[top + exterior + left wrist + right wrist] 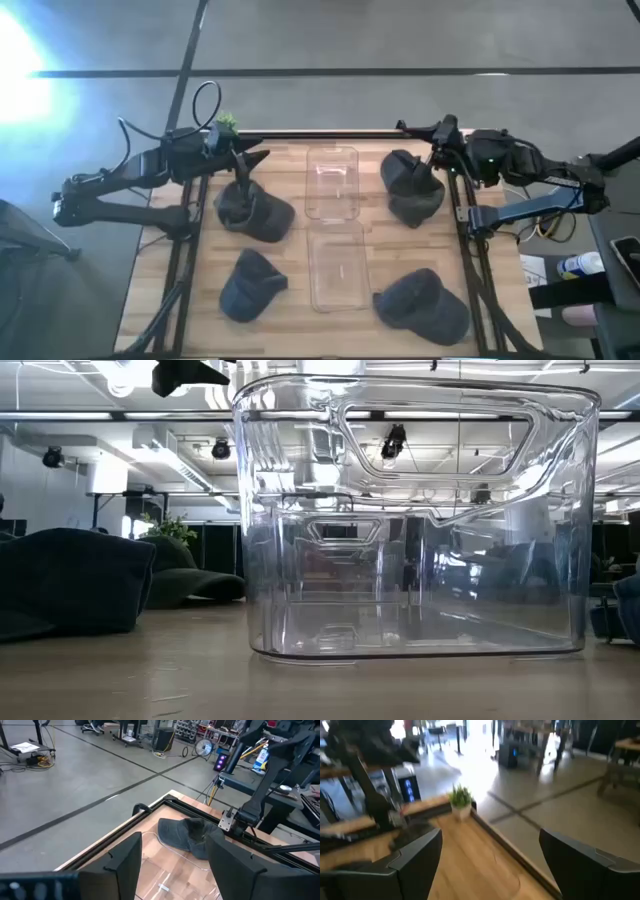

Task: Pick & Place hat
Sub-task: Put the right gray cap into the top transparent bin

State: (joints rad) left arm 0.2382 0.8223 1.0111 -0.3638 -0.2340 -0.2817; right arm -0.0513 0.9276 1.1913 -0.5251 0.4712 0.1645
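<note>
Several dark grey hats lie on the wooden table: far left, near left, far right and near right. My left gripper hovers open above the far-left hat, pointing toward the table's right. In its wrist view the left gripper looks across at the far-right hat. My right gripper hovers open above the far-right hat. The right gripper faces the table's left side in its own wrist view. In the low view, two hats rest on the table.
Two clear plastic containers stand in the table's middle, one far and one near. The near one fills the low view. A small potted plant sits at the far-left corner. Black frame rails run along both sides.
</note>
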